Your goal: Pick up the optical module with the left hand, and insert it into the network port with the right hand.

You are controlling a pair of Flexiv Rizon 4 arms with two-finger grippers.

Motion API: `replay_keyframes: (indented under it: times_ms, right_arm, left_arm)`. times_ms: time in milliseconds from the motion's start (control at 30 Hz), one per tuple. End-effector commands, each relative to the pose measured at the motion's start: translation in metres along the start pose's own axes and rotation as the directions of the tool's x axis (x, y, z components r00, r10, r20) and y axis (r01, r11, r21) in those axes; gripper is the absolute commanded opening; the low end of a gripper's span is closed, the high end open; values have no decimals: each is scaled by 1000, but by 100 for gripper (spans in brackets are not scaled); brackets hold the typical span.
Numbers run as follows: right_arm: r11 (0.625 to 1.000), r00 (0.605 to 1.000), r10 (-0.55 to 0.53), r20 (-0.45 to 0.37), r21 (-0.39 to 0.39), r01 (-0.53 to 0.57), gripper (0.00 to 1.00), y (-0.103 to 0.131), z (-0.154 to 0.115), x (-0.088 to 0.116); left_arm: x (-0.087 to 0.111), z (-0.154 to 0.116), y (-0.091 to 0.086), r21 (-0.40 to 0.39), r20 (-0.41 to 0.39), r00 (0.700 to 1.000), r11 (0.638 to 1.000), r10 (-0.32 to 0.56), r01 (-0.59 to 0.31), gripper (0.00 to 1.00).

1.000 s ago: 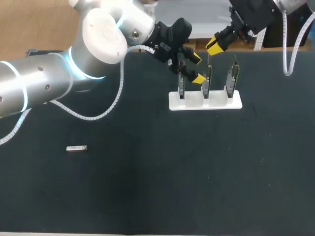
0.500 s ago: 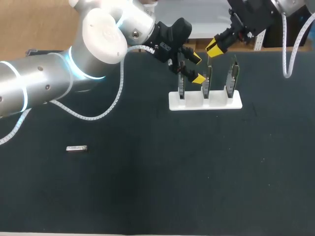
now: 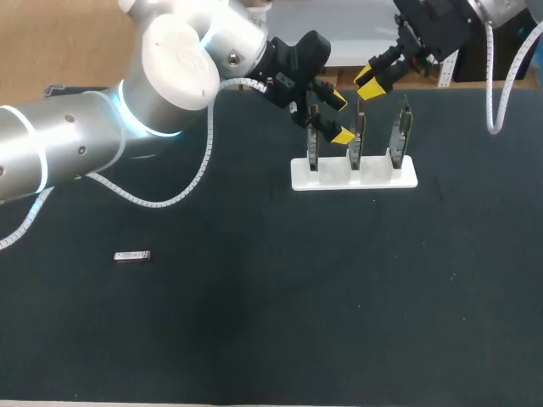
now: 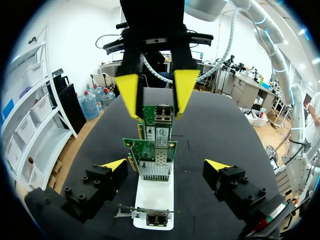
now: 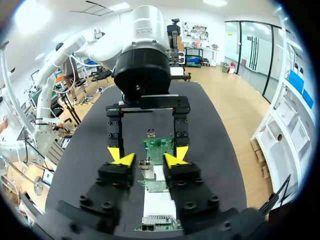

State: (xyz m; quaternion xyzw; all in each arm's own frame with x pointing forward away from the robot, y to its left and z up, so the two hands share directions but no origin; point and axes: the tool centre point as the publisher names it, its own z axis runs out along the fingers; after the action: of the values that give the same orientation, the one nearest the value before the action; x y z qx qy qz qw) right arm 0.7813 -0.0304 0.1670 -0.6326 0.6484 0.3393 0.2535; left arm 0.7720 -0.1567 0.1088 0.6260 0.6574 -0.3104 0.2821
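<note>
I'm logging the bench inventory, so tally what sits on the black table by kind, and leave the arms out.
Network cards, upright in the stand: 3
White stand: 1
Optical module, lying apart from the stand: 1
Total: 5

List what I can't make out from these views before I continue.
1. The optical module: seen in the head view only, too small to tell its plug end; outside both wrist views.
2. Ports on the cards: edge-on in the head view, overlapping in both wrist views, so a free port cannot be told.
3. Which card the right gripper hangs over: the head view gives no height, and the left wrist view lines it up with the row.
</note>
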Motion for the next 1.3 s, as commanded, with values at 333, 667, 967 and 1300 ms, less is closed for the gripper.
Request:
replay_keyframes:
  times_ms: [333,667,967,1300]
  right_arm:
    - [1000,996,-7,84,-6,7,100,5,-14,-12]
    - [999,994,-36,106,11,35,0,5,-21,-24]
    - [999,995,-33,93,9,33,0,2,-17,-21]
    - [1000,996,-27,85,-10,28,0,-1,-11,-18]
  left_arm:
    - [-1,1,2,3,-5,1000,1000,-2,2,100]
    - [-1,1,2,3,-5,1000,1000,-2,2,100]
    - [-1,1,2,3,-5,1000,1000,-2,2,100]
    - [-1,1,2,3,-5,1000,1000,-2,2,100]
